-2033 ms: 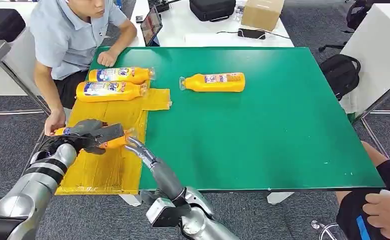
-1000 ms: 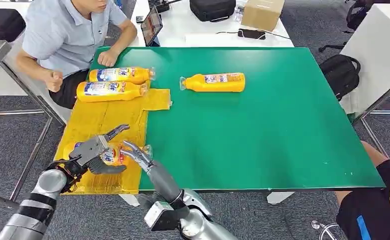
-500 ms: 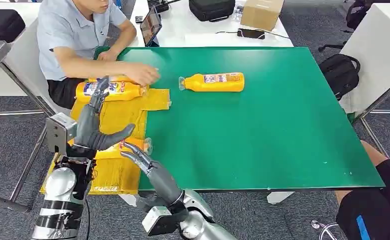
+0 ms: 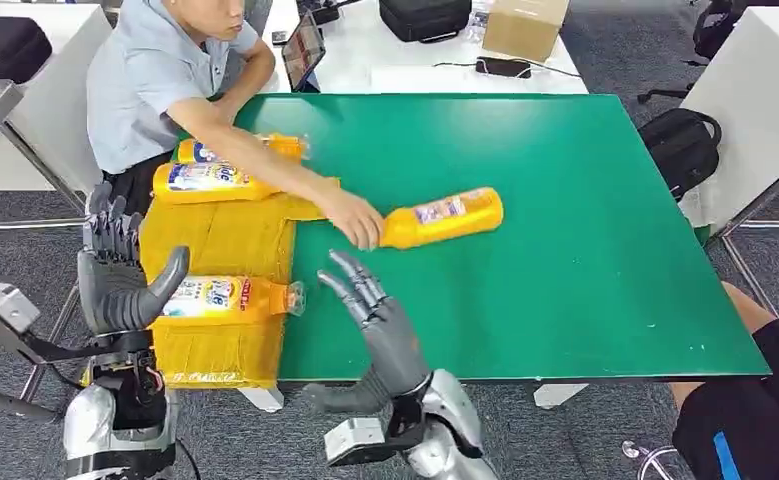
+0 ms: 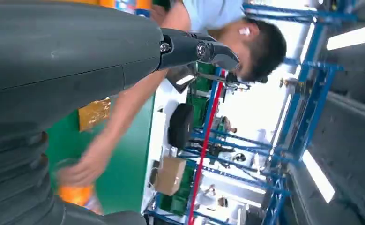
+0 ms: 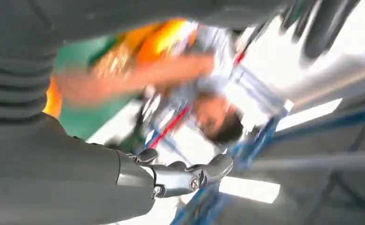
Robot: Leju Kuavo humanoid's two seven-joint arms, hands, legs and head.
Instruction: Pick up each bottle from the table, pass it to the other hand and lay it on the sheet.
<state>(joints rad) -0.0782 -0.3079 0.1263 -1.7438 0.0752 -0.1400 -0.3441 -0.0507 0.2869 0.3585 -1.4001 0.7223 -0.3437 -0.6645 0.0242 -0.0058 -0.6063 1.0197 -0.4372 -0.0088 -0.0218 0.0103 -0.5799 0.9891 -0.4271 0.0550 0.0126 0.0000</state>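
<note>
Head view: both hands empty, fingers spread; left hand point(image 4: 115, 280) beside sheet point(image 4: 220, 240) bottle point(image 4: 227, 297); right hand point(image 4: 375, 315) near person's bottle point(image 4: 443, 217).

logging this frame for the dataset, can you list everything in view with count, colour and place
bottles on the sheet: three, orange-yellow, lying on their sides; two at the far end, one at the near end
fourth bottle: one, orange-yellow, lying on the green table, a person's hand on its cap end
sheet: one, yellow, along the table's left edge
table: one, green top
cardboard box: one, brown, on the white desk behind
black case: one, same desk
backpack: one, black, on the floor to the right
left hand: raised, fingers apart, empty
right hand: over the table's near edge, fingers apart, empty
</note>
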